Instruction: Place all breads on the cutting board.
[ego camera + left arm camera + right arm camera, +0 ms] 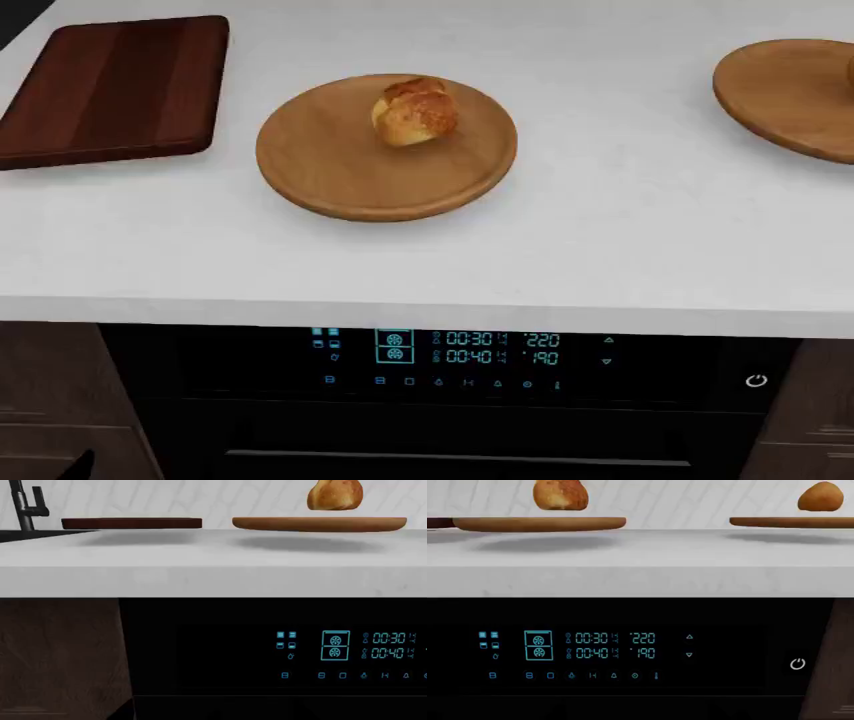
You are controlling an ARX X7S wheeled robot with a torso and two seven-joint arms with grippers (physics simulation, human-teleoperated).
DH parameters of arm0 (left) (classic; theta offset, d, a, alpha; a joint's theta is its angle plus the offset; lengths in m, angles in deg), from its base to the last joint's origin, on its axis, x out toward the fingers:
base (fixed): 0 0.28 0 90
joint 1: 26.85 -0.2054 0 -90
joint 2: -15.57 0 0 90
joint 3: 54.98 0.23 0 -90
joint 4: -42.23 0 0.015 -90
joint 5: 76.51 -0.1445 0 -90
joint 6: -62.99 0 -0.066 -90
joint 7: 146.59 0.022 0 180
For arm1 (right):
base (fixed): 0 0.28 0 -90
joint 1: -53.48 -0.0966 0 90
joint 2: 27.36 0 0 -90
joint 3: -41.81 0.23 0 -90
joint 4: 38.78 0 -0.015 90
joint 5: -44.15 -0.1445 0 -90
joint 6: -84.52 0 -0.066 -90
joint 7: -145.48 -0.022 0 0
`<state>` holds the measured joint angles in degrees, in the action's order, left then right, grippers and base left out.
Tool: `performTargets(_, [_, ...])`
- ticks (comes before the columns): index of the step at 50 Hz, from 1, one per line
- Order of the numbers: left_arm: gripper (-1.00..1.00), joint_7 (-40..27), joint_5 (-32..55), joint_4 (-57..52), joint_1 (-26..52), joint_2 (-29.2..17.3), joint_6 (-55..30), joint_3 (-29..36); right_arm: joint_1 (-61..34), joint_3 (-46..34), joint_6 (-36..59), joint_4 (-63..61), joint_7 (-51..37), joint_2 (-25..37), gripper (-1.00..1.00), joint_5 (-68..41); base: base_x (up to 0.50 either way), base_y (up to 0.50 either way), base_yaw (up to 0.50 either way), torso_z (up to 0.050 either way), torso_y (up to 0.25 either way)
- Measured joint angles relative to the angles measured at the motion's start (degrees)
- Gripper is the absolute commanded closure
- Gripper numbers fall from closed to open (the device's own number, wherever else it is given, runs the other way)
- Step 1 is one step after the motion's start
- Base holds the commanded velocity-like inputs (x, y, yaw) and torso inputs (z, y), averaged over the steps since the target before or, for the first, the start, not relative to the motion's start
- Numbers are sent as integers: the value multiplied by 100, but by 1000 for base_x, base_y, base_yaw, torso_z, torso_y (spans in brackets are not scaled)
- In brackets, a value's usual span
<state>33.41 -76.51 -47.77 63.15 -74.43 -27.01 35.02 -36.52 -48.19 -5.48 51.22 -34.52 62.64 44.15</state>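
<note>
A crusty golden-brown bread (416, 112) (335, 495) (560, 494) sits on a round light-brown wooden plate (334, 180) in the middle of the white counter. A second, smoother bread (820, 496) rests on another round plate (790, 523) (794, 95) to the right; the head view's edge cuts that roll off. The dark reddish-brown cutting board (114, 90) (131, 523) lies to the left of the middle plate with nothing on it. A dark gripper tip shows in the head view's bottom-left corner. Both wrist cameras look at the oven front from just above counter-top height.
The white counter (587, 250) overhangs a black oven with a lit blue display (441, 355) (594, 645) and a power button (757, 381). A dark faucet (27, 505) stands beyond the board at a sink. Brown cabinet fronts (60, 655) flank the oven.
</note>
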Motion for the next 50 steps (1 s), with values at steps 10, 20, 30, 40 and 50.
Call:
performTargets(10, [-100,-109,96,14,1,-95,-15,178,6,-180,-5,-8,-88,131,-100,-77,0,0,0,0,0])
performTargets(20, [-100,-252,199,-22,-32,-201,54,390,118,-297,-76,-106,-240,281,-100,-147,0,118,0,0,0])
performTargets(30, [-100,-379,290,-45,-54,-317,99,518,168,-417,-105,-153,-370,375,-100,-187,0,500,0,0,0])
performTargets(40, [-100,-484,356,-72,-67,-410,132,617,190,-507,-99,-195,-480,452,-100,-229,0,500,0,0,0])
performTargets(50, [-100,-582,359,-105,-64,-507,114,725,178,-611,11,-252,-613,510,-100,-217,0,247,0,0,0])
